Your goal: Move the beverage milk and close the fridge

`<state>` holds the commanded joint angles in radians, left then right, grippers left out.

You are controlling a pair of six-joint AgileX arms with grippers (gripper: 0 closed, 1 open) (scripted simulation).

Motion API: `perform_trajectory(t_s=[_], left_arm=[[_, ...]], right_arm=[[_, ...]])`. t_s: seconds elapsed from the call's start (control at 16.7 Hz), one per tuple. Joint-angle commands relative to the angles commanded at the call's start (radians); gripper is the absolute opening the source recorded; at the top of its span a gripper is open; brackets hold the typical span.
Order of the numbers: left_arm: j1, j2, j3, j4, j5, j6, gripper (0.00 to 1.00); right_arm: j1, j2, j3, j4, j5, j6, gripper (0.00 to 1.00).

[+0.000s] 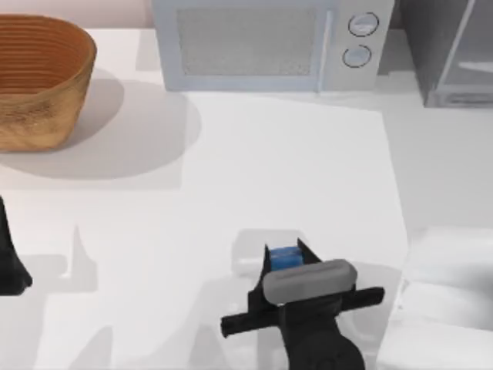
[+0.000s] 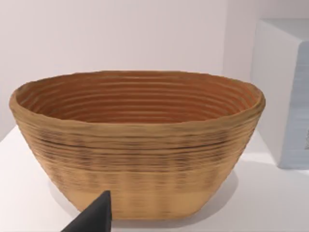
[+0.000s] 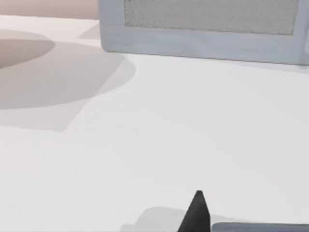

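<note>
Here, your right gripper [image 1: 283, 253] sits low over the near part of the table [image 1: 254, 177], with the beverage milk [image 1: 284, 257] between its two dark fingers; only the carton's blue top shows from above, tucked just ahead of the grey wrist block. The fingers stand on either side of the carton, and you cannot tell whether they actually press on it or merely bracket it. In the right wrist view one finger tip [image 3: 196, 212] pokes up, with a pale edge of the carton [image 3: 260, 227] just beside it. Far ahead of that gripper stands the light grey microwave [image 1: 269, 42] with its two round knobs, and at the table's near right corner is the fridge [image 1: 451, 50], white with its door standing open. Your left arm [image 1: 9, 262] is parked at the table's left edge, and its wrist camera faces the woven basket [image 2: 137, 145], a dark finger tip [image 2: 94, 217] in front of it.
</note>
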<state>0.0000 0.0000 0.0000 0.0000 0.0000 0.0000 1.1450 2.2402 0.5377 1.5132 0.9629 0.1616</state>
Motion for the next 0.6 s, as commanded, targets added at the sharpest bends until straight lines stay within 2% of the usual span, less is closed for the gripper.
perform_trajectory(t_s=[0.6], left_arm=[[0.000, 0.000, 0.000, 0.000, 0.000, 0.000, 1.00]], right_arm=[[0.003, -0.060, -0.007, -0.050, -0.001, 0.000, 0.00]])
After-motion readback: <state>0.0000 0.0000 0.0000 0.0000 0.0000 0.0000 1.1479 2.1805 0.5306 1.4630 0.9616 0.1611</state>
